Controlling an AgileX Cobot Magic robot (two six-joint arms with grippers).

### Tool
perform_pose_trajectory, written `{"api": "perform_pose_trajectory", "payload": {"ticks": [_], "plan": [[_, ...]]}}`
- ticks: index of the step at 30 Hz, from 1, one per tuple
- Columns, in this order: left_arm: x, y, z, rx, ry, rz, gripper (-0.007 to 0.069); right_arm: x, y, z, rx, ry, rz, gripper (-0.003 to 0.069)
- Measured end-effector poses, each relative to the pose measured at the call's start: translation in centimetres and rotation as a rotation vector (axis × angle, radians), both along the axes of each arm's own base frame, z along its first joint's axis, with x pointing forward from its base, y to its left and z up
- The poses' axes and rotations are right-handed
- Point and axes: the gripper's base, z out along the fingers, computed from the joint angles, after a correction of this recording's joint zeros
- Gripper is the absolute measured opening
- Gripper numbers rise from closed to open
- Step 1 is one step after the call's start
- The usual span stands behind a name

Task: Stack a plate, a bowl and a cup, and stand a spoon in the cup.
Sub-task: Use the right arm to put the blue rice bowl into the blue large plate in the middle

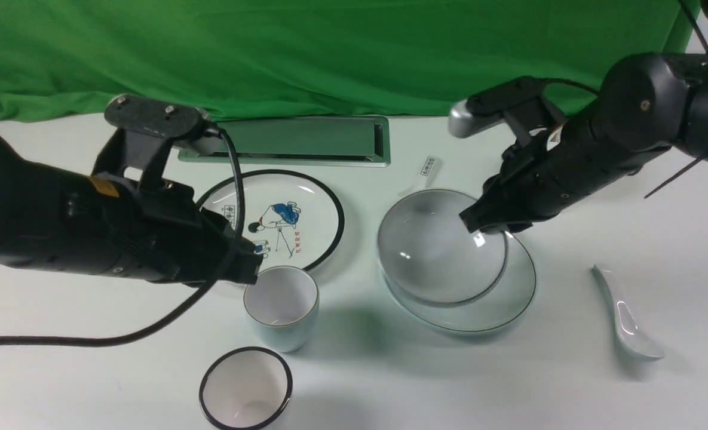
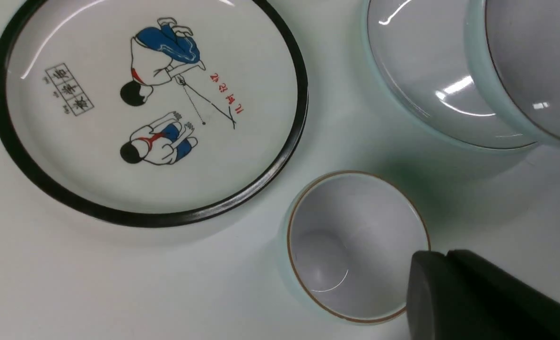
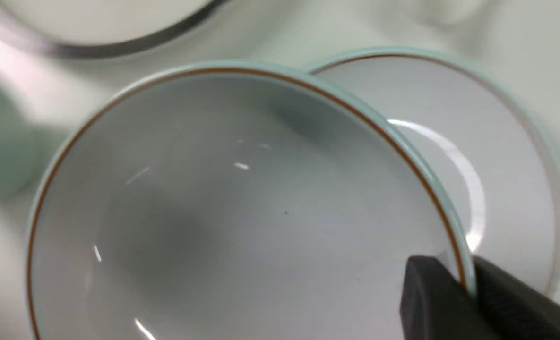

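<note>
Green cloth (image 1: pixel 330 54) hangs behind the white surface (image 1: pixel 389 370). The right claw (image 1: pixel 479 222) pinches the bowl (image 1: pixel 431 251) at its two o'clock rim, tilted over the plate (image 1: pixel 509 298). The left claw (image 1: pixel 252 266) sits at the ten o'clock rim of the cup (image 1: pixel 282 307); it is shut. The spoon (image 1: pixel 625 319) lies at the plate's four o'clock.

Right of centre on the table (image 1: pixel 359 370), the bowl (image 1: pixel 437 251) lies tilted over the plate (image 1: pixel 509 298), shifted toward its far-left side, with the right gripper (image 1: pixel 479 224) on its far-right rim. The spoon (image 1: pixel 625 319) lies well right of the plate. Left of the plate stands the cup (image 1: pixel 282 304) — the left gripper (image 1: pixel 252 266) at its far-left rim. A second plate (image 1: pixel 306 203) lies behind the cup, a second cup (image 1: pixel 246 388) nearer, a second spoon (image 1: pixel 428 167) behind the bowl.
</note>
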Motion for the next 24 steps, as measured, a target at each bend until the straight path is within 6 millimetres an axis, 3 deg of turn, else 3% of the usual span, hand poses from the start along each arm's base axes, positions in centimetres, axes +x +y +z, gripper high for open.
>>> {"api": "perform_pose_trajectory", "payload": {"ticks": [5,15,22,24], "plan": [[0.4,-0.1,-0.5,0.004,0.019,0.002,-0.0028,2.0,-2.3,-3.6,-0.033,0.078,-0.074,0.0071],[0.8,-0.4,-1.4,-0.004,0.064,0.006,-0.0028,3.0,-2.7,-4.3,-0.014,0.033,-0.118,0.0108],[1.4,-0.7,-3.3,0.010,0.149,-0.003,0.0001,3.0,-2.5,-4.8,-0.007,0.053,-0.137,0.0266],[1.8,-0.8,-4.1,0.018,0.177,-0.003,0.0057,2.8,-2.0,-4.8,-0.009,0.059,-0.121,0.0330]]}}
